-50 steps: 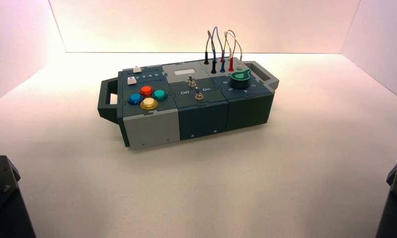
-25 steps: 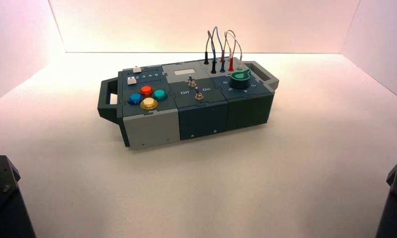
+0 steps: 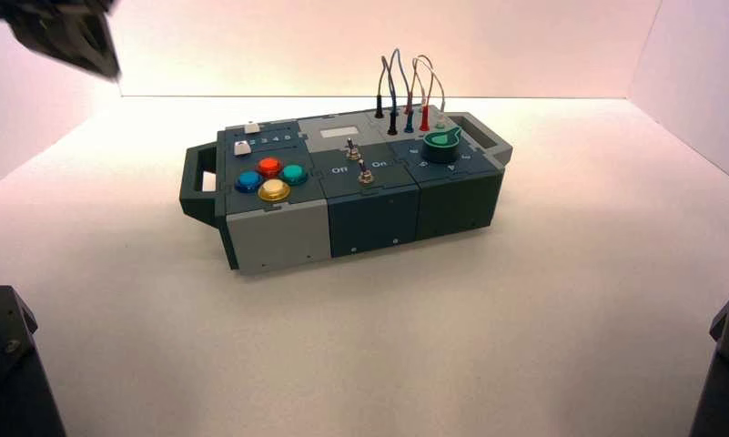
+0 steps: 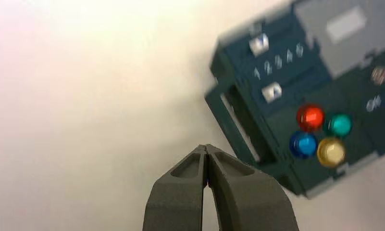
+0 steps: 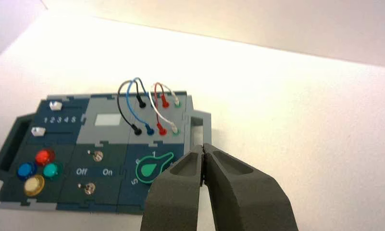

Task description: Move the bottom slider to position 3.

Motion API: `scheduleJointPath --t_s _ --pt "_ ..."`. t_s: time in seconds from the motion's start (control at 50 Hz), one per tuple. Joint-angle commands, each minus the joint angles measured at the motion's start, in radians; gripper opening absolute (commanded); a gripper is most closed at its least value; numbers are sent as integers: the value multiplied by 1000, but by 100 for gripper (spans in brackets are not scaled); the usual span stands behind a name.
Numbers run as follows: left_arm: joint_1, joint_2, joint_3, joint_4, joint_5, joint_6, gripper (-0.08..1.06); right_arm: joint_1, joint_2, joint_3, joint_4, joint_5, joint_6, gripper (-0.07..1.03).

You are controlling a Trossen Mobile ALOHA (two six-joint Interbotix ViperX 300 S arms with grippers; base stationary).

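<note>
The bottom slider is a small white knob near the four coloured buttons, at the "1" end of its track. It also shows in the high view and the right wrist view. The digit 3 is in the white row between the two sliders and shows in the right wrist view too. My left gripper is shut and empty, high above the table and off the box's handle end. My left arm shows at the top left. My right gripper is shut and empty, above the box's knob end.
The twin white slider sits on the far track. The box also bears two toggle switches, a green knob and looped wires. A handle sticks out at its left end.
My left arm has come into the high view at the top left. The box and its sliders have not moved.
</note>
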Motion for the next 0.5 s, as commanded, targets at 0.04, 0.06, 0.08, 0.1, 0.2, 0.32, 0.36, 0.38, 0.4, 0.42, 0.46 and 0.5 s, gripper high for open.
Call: scheduleJointPath --t_s 0.04,0.06,0.08,0.1,0.2,0.32,0.36,0.38,0.4,0.42,0.46,0.5 --pt "-37 63 -67 2 9 3 -3 -3 17 -41 3 5 2 -2" --pt "-40 66 -72 2 9 3 -3 -2 20 -43 5 5 2 -2" --pt "-44 74 -80 2 9 5 -3 -2 20 -44 5 6 2 -2" --pt "-48 80 -89 2 9 6 -3 0 21 -44 5 8 2 -2" --pt "-60 106 -118 -6 9 5 -3 3 28 -44 9 9 2 -2" --pt "-80 133 -129 -18 11 5 -3 3 28 -46 9 15 2 -2" --pt "-94 144 -130 -20 12 5 -3 3 28 -48 9 17 2 -2" --pt "-101 149 -130 -21 15 3 -3 3 28 -49 9 18 2 -2" --pt "-106 150 -130 -20 15 3 -3 3 28 -49 11 18 2 -2" --pt "-114 155 -130 -21 18 3 -3 2 28 -49 9 18 2 -2" --pt "-132 164 -130 -21 23 2 -3 3 28 -49 11 18 2 -2" --pt "-143 172 -130 -20 25 0 -3 2 29 -49 11 18 2 -2"
